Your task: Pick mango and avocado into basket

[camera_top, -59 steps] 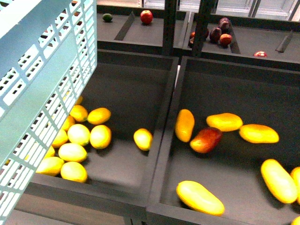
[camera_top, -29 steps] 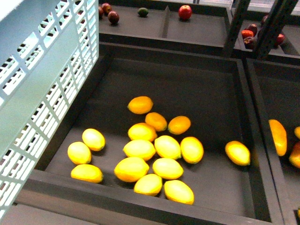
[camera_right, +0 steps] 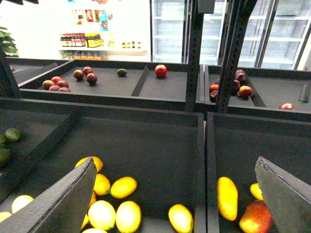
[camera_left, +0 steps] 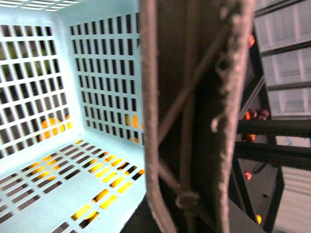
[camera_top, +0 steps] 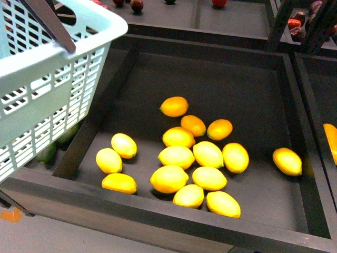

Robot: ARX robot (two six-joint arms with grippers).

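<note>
Right wrist view shows the right gripper (camera_right: pixel 175 160) open above yellow fruits (camera_right: pixel 124 187); the basket (camera_left: pixel 97 58) handle (camera_left: pixel 194 97) hides the left gripper's state.

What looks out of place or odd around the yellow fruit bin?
One yellow fruit lies alone near the bin's right wall, apart from the cluster. An orange patch marks the floor at lower left; cannot tell what.

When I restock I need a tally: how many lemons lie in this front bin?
15 lemons: eleven clustered in the middle, three apart toward the basket, one alone near the right wall of the bin. The front wall could hide more.
</note>
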